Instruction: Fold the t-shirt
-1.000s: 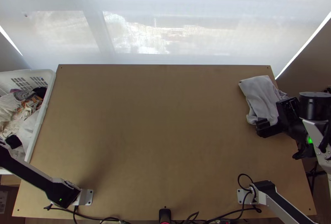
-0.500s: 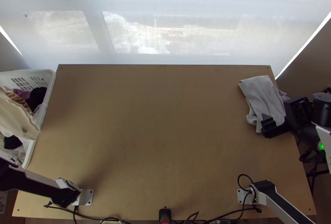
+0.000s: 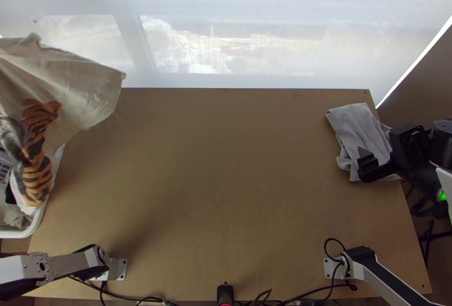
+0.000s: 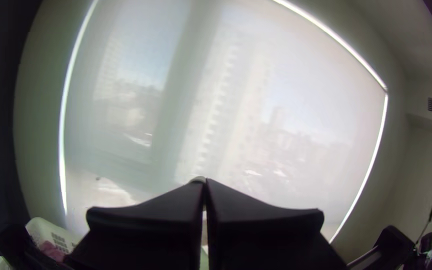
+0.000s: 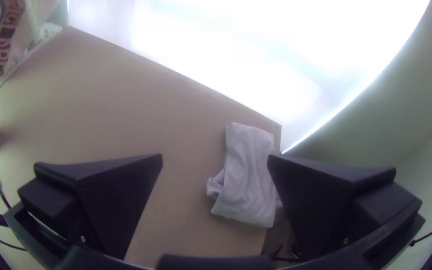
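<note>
The left hand (image 4: 204, 182) is clamped, the right hand (image 3: 377, 149) spread.

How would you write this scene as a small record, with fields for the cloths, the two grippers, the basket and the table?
held item: cream t-shirt with orange-and-black print, hanging loosely
left gripper: fingers together, holding the t-shirt
held part: cannot tell
right gripper: open, holding nothing, near the pale cloth
pale grey-white cloth: loosely folded, at the table's far right
white plastic basket: at the table's left side, partly hidden under the t-shirt
light wooden table: t-shirt not yet laid on it
</note>
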